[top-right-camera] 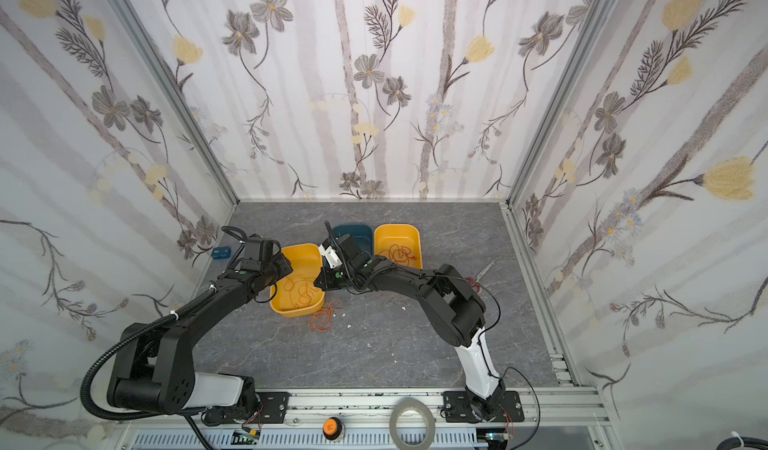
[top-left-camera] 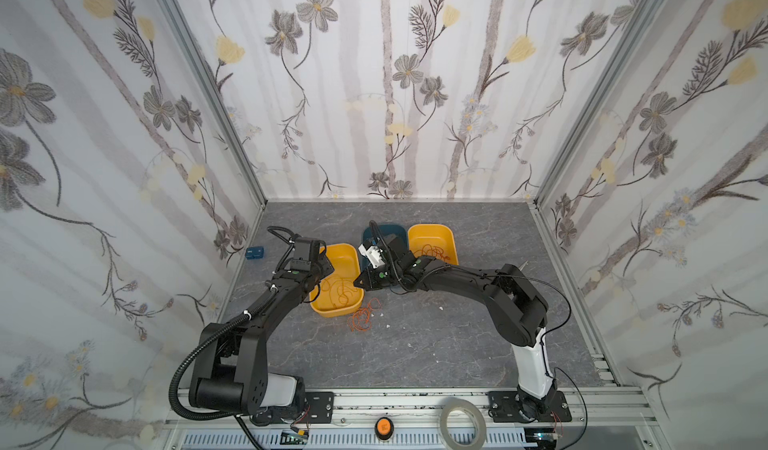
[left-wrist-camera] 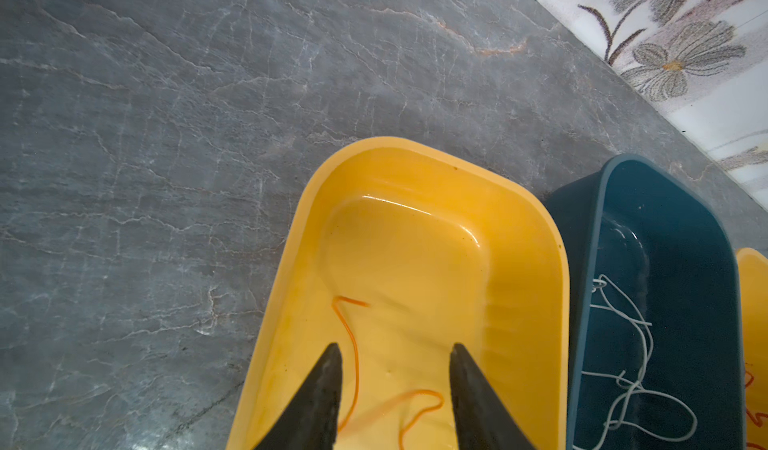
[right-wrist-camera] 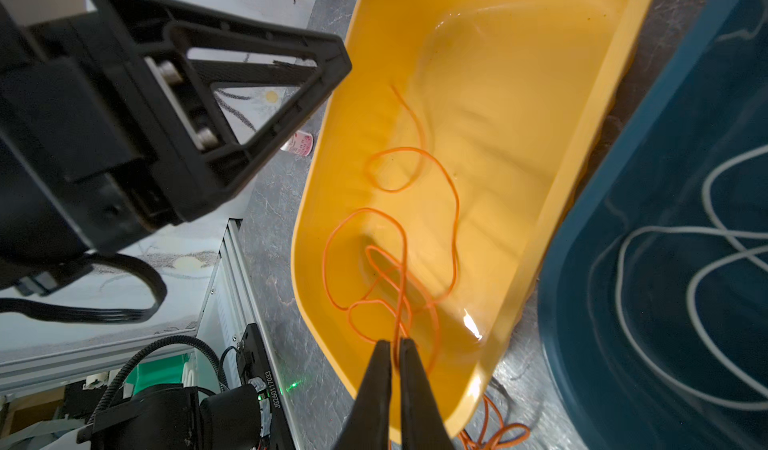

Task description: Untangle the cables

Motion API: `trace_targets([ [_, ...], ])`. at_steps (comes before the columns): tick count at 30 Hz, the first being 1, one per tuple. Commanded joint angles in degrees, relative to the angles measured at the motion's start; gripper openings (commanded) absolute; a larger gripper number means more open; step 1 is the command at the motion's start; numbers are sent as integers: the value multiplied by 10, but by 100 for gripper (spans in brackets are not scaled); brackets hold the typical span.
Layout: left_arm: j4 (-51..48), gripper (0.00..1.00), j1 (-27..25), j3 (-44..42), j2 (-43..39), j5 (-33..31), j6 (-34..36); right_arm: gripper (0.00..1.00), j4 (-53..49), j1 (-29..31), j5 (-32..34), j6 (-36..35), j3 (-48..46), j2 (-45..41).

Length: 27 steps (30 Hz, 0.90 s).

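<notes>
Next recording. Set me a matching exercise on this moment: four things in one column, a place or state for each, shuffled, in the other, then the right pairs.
Things:
1. left gripper
2. right gripper
3. blue tray
4. tangled orange bundle

Places or states:
a. lies on the table
b. jaws nearly together on an orange cable
c. holds a white cable
d. jaws apart over the nearer yellow tray

Pairs: 1-d, 2-b, 3-c, 4-a
</notes>
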Motion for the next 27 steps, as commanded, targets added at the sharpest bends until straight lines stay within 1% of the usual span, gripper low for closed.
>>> trace_targets([
  [1,-12,57,0,8,-6,-5,12,15,12,0,-7,-6,-4,-8],
  [4,-24,62,1,10,-24,-5,20,25,-3,-1,6,-21,-15,-29],
  [5,-29,62,1,10,-33,-2,23,26,-8,-1,10,-27,-19,-37],
  [8,-42,63,1,8,-63,14,26,26,-22,-1,16,-37,-33,-57],
  [13,-76,64,-6,-13,-126,52,22,29,-35,0,22,-42,-82,-91],
  [14,-80,64,-11,-23,-140,58,18,31,-37,0,22,-42,-95,-98],
  [17,-98,64,-30,-50,-179,68,10,32,-35,5,23,-39,-127,-117],
  [21,-127,63,-70,-84,-234,66,-4,34,-23,15,46,-39,-168,-133],
  [27,-146,63,-120,-131,-302,62,-41,35,8,21,61,-47,-186,-110],
])
